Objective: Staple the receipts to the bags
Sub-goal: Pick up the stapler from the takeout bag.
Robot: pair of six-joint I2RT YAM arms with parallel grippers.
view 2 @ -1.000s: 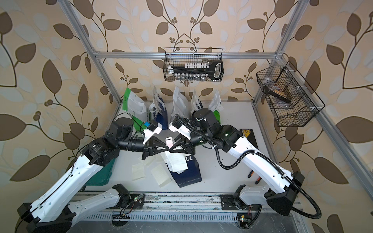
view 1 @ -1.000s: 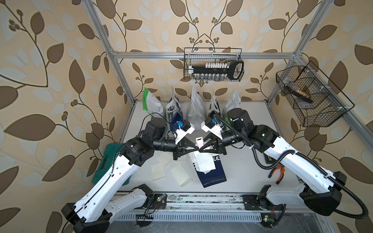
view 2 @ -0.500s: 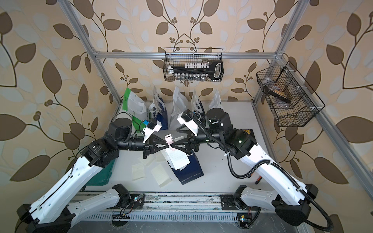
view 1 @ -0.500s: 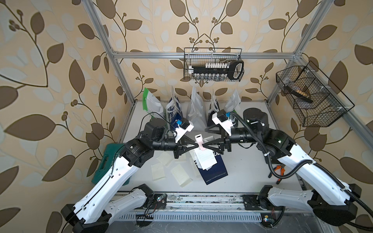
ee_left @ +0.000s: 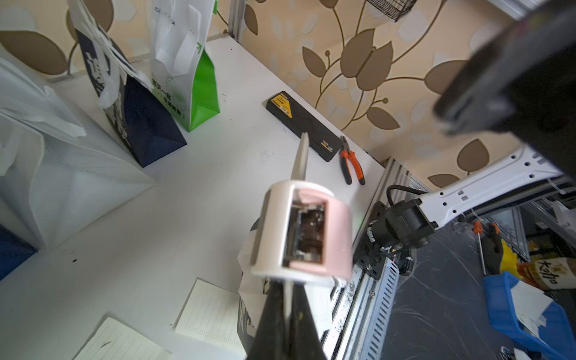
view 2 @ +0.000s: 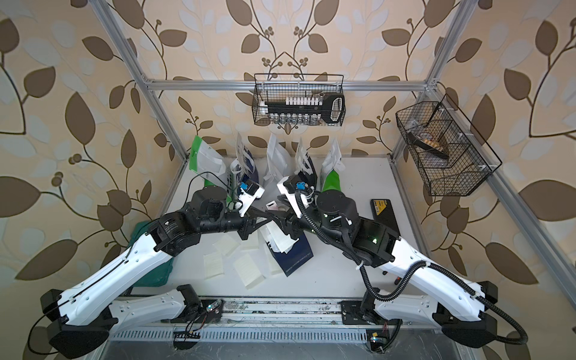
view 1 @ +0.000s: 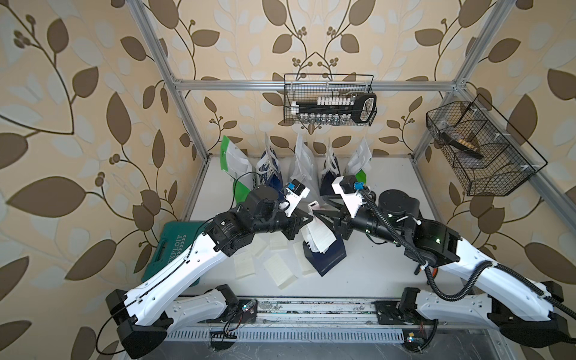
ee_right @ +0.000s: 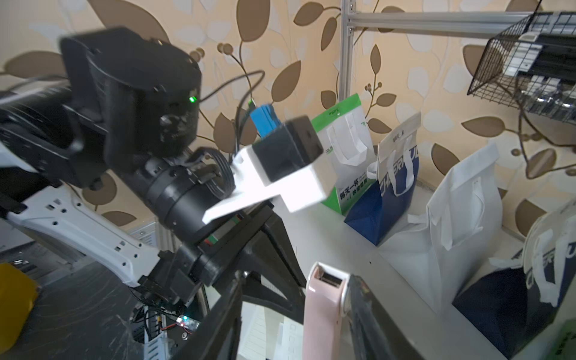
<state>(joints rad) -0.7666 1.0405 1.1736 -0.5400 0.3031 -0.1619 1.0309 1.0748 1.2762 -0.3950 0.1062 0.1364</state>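
The left gripper is pinched shut on a thin pale edge, apparently the receipt laid against the navy bag. Both hang below its fingertips. The pink stapler sits just past those tips, astride that edge, between the spread fingers of the right gripper. One pad touches it and the other stands off. To press well, the right fingers should centre on the stapler's free end, square to its arms, and squeeze steadily while the left grips firmly, lest the paper slip.
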